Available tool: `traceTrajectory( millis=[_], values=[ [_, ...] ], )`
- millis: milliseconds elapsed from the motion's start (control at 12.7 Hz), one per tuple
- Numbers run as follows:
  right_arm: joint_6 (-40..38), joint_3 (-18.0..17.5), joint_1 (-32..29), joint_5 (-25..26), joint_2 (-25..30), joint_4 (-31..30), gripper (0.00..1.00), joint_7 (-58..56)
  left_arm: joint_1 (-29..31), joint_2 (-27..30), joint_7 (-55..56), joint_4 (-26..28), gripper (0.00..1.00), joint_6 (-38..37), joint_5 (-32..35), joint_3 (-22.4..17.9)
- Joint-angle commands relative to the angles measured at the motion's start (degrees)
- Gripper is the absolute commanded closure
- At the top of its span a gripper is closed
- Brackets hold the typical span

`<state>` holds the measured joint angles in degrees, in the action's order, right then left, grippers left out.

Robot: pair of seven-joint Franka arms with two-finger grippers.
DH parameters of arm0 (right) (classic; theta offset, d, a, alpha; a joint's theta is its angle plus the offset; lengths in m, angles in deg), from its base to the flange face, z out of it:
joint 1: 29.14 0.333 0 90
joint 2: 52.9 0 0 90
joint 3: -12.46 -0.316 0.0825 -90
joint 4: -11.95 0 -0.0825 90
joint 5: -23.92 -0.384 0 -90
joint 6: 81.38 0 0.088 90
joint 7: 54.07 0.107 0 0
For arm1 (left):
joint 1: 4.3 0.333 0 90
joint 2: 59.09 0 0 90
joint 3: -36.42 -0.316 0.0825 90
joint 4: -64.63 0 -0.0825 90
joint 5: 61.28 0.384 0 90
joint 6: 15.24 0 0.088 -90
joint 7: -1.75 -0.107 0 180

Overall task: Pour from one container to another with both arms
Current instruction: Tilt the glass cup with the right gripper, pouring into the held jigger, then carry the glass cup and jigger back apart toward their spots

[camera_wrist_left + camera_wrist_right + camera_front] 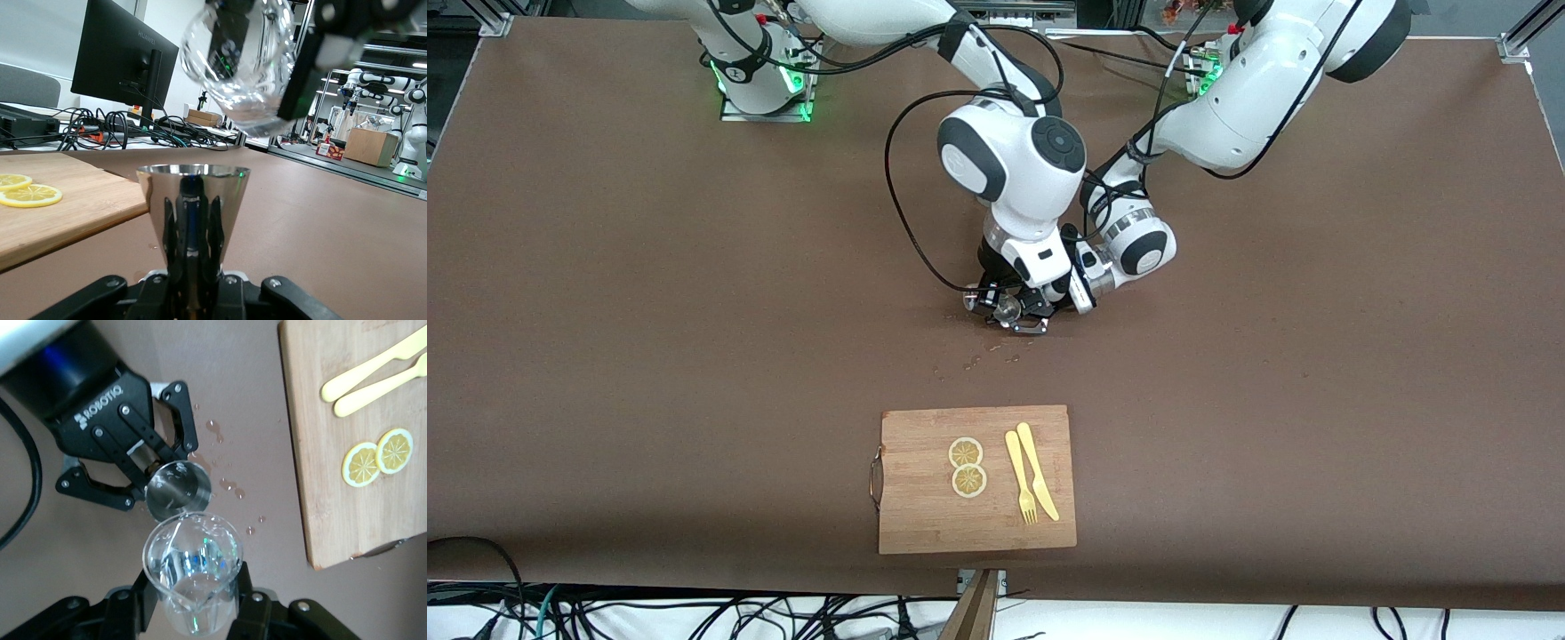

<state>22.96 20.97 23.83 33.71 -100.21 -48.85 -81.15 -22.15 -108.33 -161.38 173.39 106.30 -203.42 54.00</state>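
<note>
Looking down from the front, both my white jointed arms meet mid-tabletop, my right gripper point(1009, 307) and left gripper point(1040, 322) just beside each other over the brown tabletop point(649, 338). A rectangular bamboo cutting board point(925, 516) lies toward six o'clock, carrying two lemon slices point(967, 467) and a pale yellow fork and knife point(1030, 484).

In my left wrist view, my jaws clamp a shiny conical steel cup point(193, 200), upright.

In my right wrist view, my jaws clench a clear glass beaker point(193, 577), tilted, spout over the cup's rim; droplets point(230, 483) dot the tabletop nearby.
</note>
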Motion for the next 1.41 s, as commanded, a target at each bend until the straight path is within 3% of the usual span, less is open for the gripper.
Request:
traceTrajectory(
  millis=[0, 392, 628, 942, 1334],
  values=[
    [0.17, -1.48, -4.17, -7.47, 1.69, 0.52, 0.83, -5.42, 0.53, 1.08, -20.21, 2.16, 1.00, -0.16, -5.78, 1.22],
    [0.25, -2.44, -13.66, -20.83, 5.46, -2.37, 0.83, -12.89, 1.85, 1.61, -20.03, 2.34, 1.00, -0.16, -5.51, 0.61],
    [4.28, -8.58, -24.11, -24.71, 12.48, -11.93, 0.83, -19.48, 3.69, 2.66, -18.99, 2.42, 1.00, 0.01, -4.90, 0.52],
    [9.56, -8.86, -32.91, -36.30, 23.11, -26.78, 0.82, -28.00, 7.29, 5.11, -12.84, 2.43, 1.00, 1.41, 0.79, 0.43],
    [16.49, -8.86, -40.73, -42.81, 34.28, -43.31, 0.80, -33.46, 13.44, 9.42, 0.15, 2.25, 1.00, 2.65, 16.16, 0.17]
  ],
)
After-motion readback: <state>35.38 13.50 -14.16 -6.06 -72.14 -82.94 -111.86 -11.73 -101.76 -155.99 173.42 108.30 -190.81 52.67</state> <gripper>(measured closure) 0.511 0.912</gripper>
